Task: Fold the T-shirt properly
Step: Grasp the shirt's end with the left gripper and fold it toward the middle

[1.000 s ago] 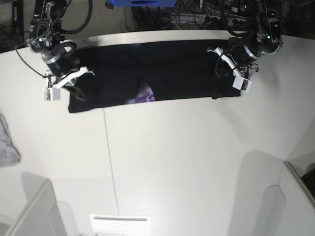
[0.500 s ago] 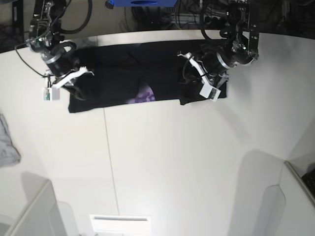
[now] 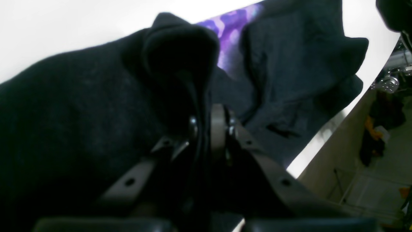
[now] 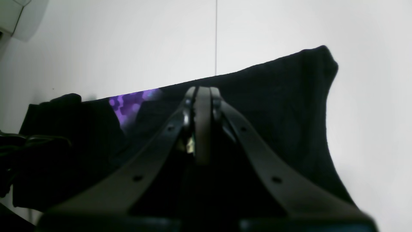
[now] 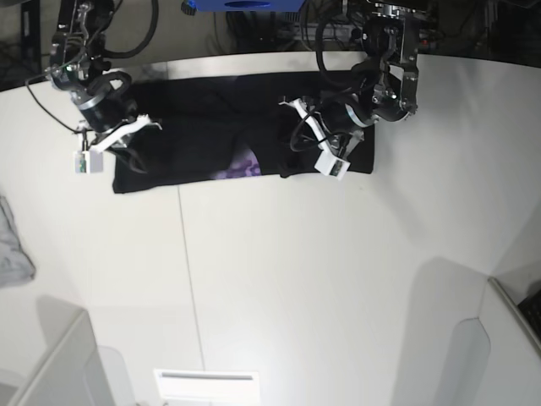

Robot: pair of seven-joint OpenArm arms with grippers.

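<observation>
Mid-fold: T-shirt held up off the table, one end carried inward.

Left gripper is clamped on a bunched black hem of the shirt, cloth rising straight out from between its jaws; the purple print shows just beyond the gripper. Right gripper is closed tight at the other end, raised well above the table; whether cloth is pinched there I cannot tell. Risks, as judged: the thick bunch could slip from the left jaws and drop skewed; the carried layer could drag the lower layer and wrinkle it; if the right end is not truly held, the whole shirt may slide. Writing: none legible; small white tags beside both grippers are too small to read.
</observation>
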